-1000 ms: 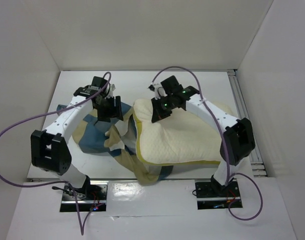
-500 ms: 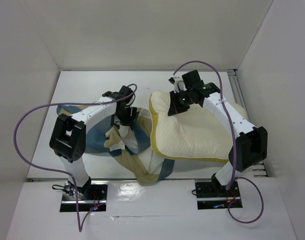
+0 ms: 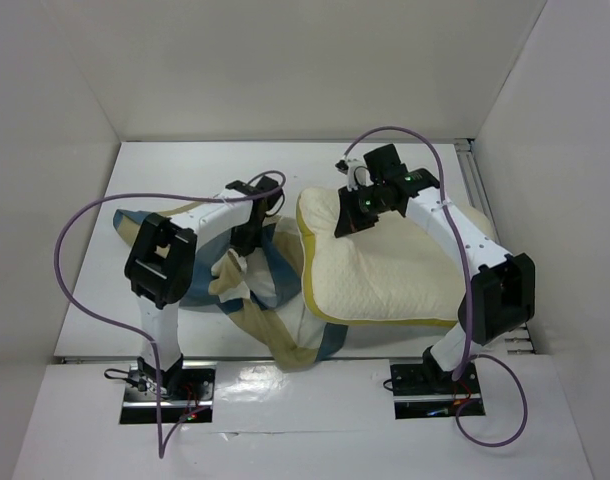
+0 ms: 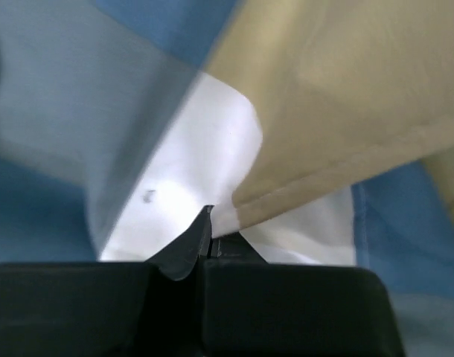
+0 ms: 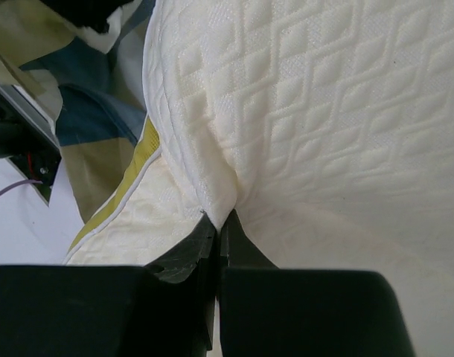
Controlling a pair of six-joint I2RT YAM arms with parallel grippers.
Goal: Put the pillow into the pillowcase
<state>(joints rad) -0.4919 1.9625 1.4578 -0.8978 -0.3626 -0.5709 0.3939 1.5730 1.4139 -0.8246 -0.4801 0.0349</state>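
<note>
White walls close in a white table (image 3: 165, 170), seen from above with both arm bases at its near edge. On the right half lies the pillow (image 3: 395, 270), cream and quilted. A yellow band runs along its left end, and that end is lifted off the table. The pillowcase (image 3: 270, 275) lies crumpled on the left half in blue, tan and cream blocks. It touches the pillow's left end, and one of its folds reaches under the pillow's near left corner. The pillow shows bare over nearly its whole length, outside the cloth. The right gripper (image 3: 347, 222) sits at the pillow's far left corner. In the right wrist view this gripper (image 5: 218, 223) is clenched on a pinch of the quilted cover, which puckers into the fingertips, and the yellow band (image 5: 141, 152) runs down to the left of it. The left arm bends over the pillowcase, with the left gripper (image 3: 247, 232) low on the bunched cloth near the middle of the table. In the left wrist view that gripper (image 4: 206, 223) has its fingertips pressed together, grasping the pillowcase where a tan and white hem meets them.
</note>
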